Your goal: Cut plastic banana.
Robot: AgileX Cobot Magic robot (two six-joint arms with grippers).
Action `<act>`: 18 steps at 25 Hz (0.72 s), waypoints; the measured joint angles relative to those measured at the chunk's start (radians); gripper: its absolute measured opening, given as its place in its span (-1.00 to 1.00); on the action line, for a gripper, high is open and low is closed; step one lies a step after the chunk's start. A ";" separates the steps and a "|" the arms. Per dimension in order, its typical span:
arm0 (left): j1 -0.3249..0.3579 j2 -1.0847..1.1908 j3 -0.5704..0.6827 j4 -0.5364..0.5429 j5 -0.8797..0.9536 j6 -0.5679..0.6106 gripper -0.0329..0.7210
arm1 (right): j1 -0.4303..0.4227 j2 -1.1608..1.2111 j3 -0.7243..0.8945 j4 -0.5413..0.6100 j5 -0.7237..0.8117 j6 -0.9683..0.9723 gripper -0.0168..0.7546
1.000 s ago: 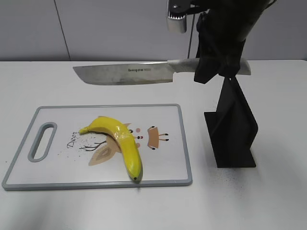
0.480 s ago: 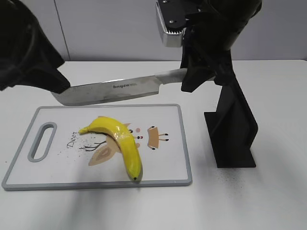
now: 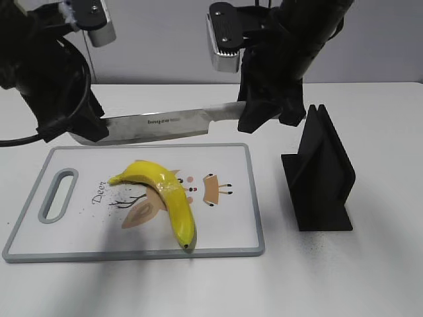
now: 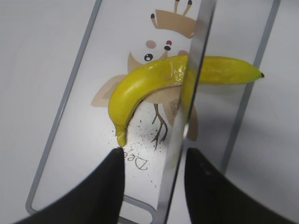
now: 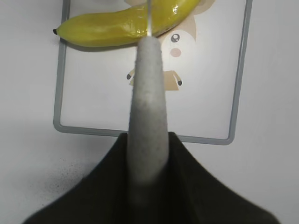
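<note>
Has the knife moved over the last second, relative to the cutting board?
Yes. The knife has dropped and slid left, from high behind the cutting board to just above its far edge.

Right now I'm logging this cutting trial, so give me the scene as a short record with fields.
banana: plastic banana lying whole on the cutting board
knife: knife held level in the air above the board, not touching the banana
right gripper: right gripper shut on the knife handle
left gripper: left gripper at the blade's tip end, a finger on each side of it
stand: black knife stand right of the board
</note>
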 joint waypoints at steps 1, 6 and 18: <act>0.000 0.005 0.000 0.005 -0.004 0.000 0.15 | 0.000 0.003 0.000 0.005 -0.003 0.000 -0.55; 0.000 0.027 0.000 0.014 -0.029 0.001 -0.75 | 0.000 0.003 0.000 0.029 -0.059 0.000 -0.55; -0.001 0.167 -0.002 0.008 -0.056 0.029 -0.91 | 0.000 0.090 0.000 -0.004 -0.090 -0.002 -0.55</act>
